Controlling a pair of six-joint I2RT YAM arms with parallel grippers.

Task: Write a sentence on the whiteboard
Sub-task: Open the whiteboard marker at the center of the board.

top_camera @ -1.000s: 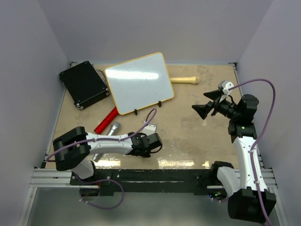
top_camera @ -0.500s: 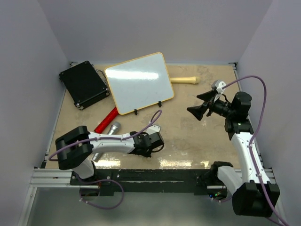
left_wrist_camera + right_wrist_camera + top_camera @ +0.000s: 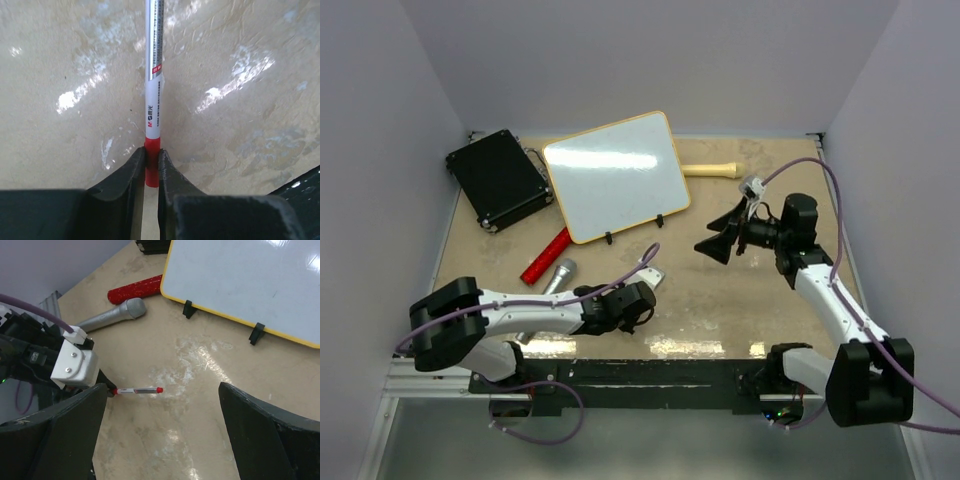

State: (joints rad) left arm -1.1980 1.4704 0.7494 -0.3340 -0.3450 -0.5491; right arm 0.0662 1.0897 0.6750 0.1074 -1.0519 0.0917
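- Since the earlier frame the right arm has swung inward from the right wall, carrying the right gripper (image 3: 718, 238) toward the middle. The left arm has risen slightly over the near edge, and the left gripper (image 3: 151, 165) has narrowed its jaws.
- The table (image 3: 720, 310) is a mottled beige surface with patches of glare, walled on three sides.
- The whiteboard (image 3: 615, 175) lies at the far left-centre of the table, turned slightly askew. Its glossy face is plain white inside a yellow-tan frame, and two small black clips sit on its near edge.
- A black case (image 3: 500, 178) lies just beside the whiteboard's left edge, in the far left corner.
- The right gripper hangs above the table right of centre, pointing left. Its fingers are spread as wide as they go, with nothing between them.
- The left gripper sits low near the front edge, its jaws pinched almost together on the red end of the marker.
- A pale wooden stick (image 3: 710, 170) pokes out from the whiteboard's right side.
- A red glittery tube (image 3: 545, 257) lies near the board's near-left corner.
- A silver microphone (image 3: 555, 275) rests just beside the tube, on its near side.
- The marker (image 3: 154, 90) has a white barrel with red at both ends and stretches straight out from the left claw, low along the table.
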